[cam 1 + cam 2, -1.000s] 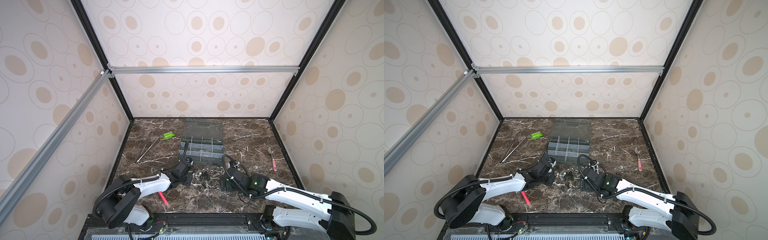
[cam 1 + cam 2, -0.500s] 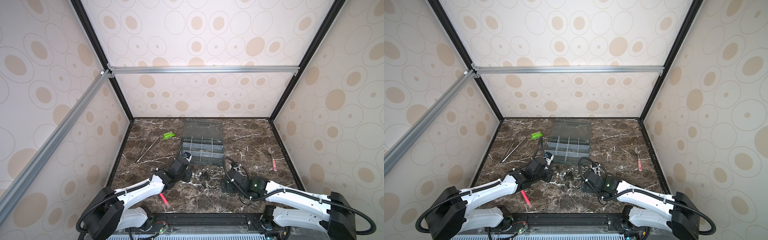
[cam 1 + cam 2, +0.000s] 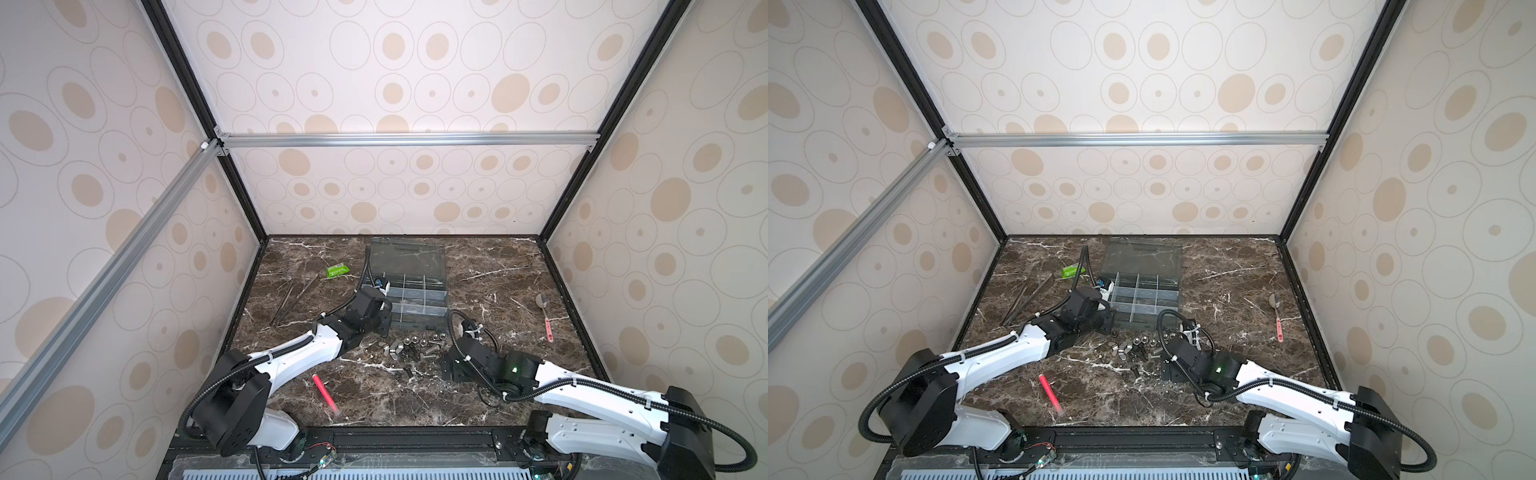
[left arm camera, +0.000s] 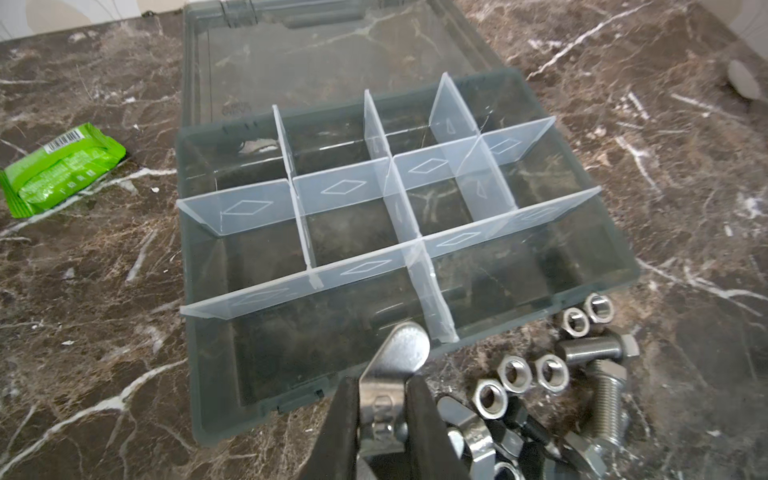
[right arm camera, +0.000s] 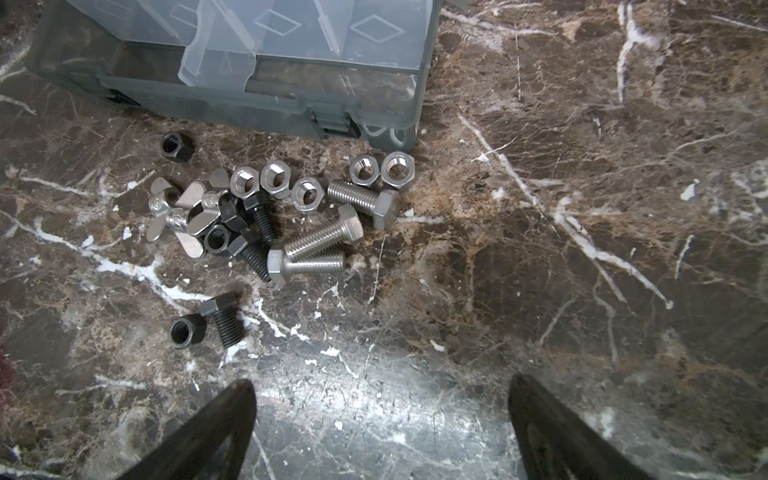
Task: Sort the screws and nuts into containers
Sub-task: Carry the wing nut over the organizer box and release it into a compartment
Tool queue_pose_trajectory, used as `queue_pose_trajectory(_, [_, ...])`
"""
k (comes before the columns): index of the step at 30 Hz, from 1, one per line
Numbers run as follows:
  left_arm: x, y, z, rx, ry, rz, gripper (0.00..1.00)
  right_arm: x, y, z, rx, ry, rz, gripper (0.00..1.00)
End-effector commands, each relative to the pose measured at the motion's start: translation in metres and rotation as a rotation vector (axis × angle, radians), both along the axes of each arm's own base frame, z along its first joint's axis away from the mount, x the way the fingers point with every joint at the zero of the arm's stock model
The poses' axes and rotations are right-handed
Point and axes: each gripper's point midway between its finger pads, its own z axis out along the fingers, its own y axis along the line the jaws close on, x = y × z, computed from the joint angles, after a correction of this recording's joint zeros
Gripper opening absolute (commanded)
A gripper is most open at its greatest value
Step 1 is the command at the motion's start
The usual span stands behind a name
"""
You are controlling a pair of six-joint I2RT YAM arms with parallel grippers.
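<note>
Silver metal showed between the black fingers (image 4: 345, 415) of the left gripper (image 4: 382, 399): a wing nut (image 4: 401, 353), clamped by its middle, with one wing sticking out past the fingertips. The nut hung right at the near wall of the grey box (image 4: 208, 374), close to the divider that splits the front row of compartments (image 4: 332, 332). In both top views this gripper (image 3: 384, 322) sat at about 7 o'clock from the box (image 3: 1179, 291). The remaining screws (image 5: 320, 241) and nuts (image 5: 274, 178) lay in a loose heap on the marble table (image 5: 582, 249), at 6 o'clock from the box and just beside its front wall. The right gripper (image 5: 382, 415) held nothing. Its fingers (image 5: 232, 411) stood wide apart, low over bare table at roughly 4 o'clock from the heap (image 3: 415, 349), clear of every piece.
</note>
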Motion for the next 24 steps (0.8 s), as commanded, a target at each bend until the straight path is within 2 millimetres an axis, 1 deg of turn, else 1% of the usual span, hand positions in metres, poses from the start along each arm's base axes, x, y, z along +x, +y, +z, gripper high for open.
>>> queue_pose_trajectory(1, [0.019,-0.007,0.020,-0.050,-0.054,-0.014,0.19,-0.003,-0.008,0.002,-0.009,-0.006,-0.023,0.98])
queue_pose_trajectory(8, [0.033,-0.003,0.003,-0.058,-0.017,0.004,0.19,-0.003,-0.007,0.003,-0.023,0.002,-0.016,0.98])
queue_pose_trajectory(16, [0.046,-0.006,-0.005,-0.073,-0.004,0.012,0.20,-0.002,-0.004,0.002,-0.024,0.006,-0.013,0.98])
queue_pose_trajectory(21, [0.049,-0.004,-0.006,-0.098,-0.004,0.035,0.24,-0.001,-0.003,0.001,-0.012,0.004,-0.030,0.98])
queue_pose_trajectory(24, [0.050,-0.005,-0.004,-0.121,-0.002,0.045,0.33,-0.002,-0.002,0.000,-0.009,0.007,-0.027,0.98])
